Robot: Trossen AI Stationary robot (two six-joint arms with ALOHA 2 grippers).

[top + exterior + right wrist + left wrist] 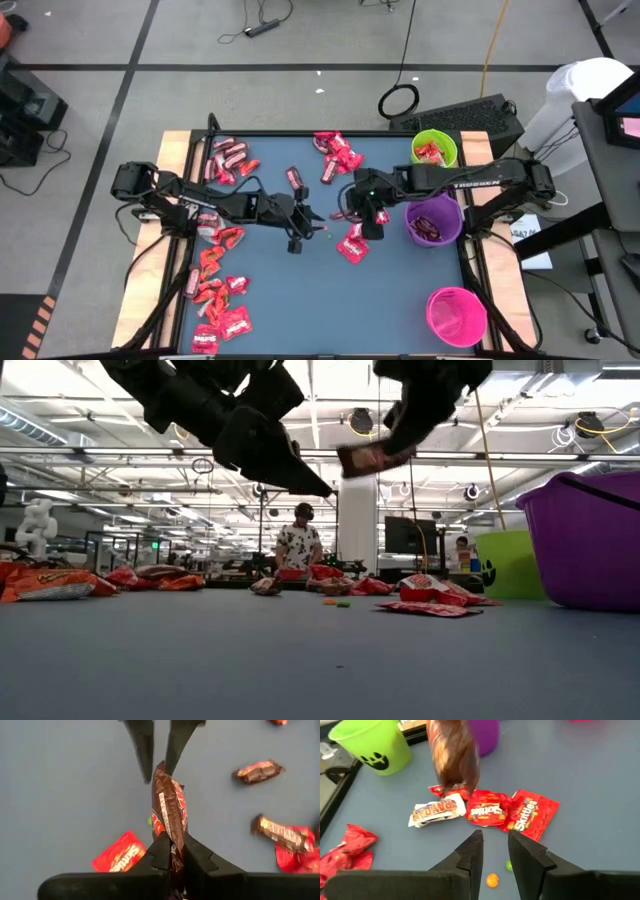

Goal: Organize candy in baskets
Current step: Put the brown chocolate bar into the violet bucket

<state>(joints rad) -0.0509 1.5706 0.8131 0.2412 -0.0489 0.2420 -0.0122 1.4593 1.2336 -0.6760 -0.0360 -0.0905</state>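
Observation:
My right gripper [172,851] hangs over the middle of the blue table, shut on a dark maroon candy [169,805] that the low view shows high above the table [372,457]. My left gripper [495,851] faces it from the left, open with nothing between its fingers, its tips close to the candy's free end. Red candy packets [512,811] and a white-wrapped one [436,811] lie flat on the table beneath. The lime green basket [434,148], purple basket [433,220] and pink basket [456,315] stand along the right edge. The green one holds red candy. My right gripper pinches one end of the maroon candy [172,834] between its two fingers, the wrapper standing edge-on in the gap. The fingers slant down from the table's right side and the candy runs on ahead of them. It is lifted clear of the table.
Loose candy lies in heaps at the far middle [338,152], the far left [228,160] and the near left [215,295], with a few packets below my right gripper. Tiny round dots [492,880] lie under my left gripper. A person [298,540] stands in the room beyond.

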